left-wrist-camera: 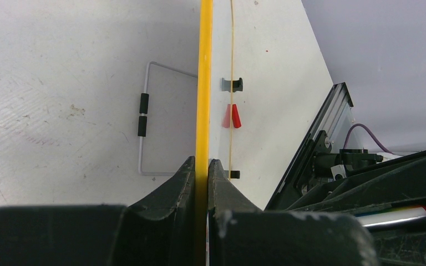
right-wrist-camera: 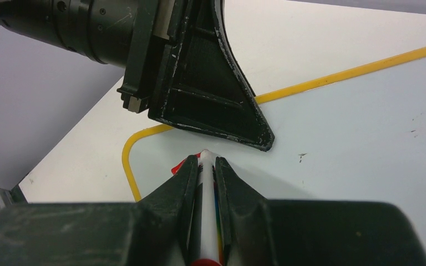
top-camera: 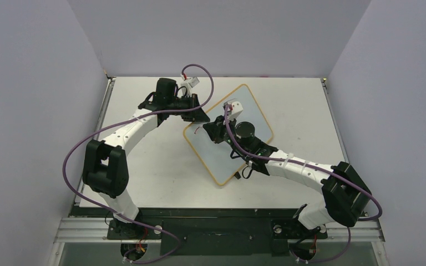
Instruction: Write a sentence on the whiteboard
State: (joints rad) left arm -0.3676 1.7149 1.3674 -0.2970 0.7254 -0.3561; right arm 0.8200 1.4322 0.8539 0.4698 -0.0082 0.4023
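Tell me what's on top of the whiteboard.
The right claw holds a marker pointed at the whiteboard, beside a red mark. The left claw clamps the board's edge. Any writing under the claws is hidden.

The counter [top-camera: 144, 183] is a matte white slab, scuffed and speckled in places, with a dark strip [top-camera: 222, 211] along its near edge. The whiteboard [top-camera: 213, 158] sits about midway between the left and right edges, turned diagonally so one rounded corner points to the far edge and another to the near edge. A bent wire loop [left-wrist-camera: 142, 124] with two black sleeves shows just beside the board's frame, though whether it lies on the counter cannot be told.
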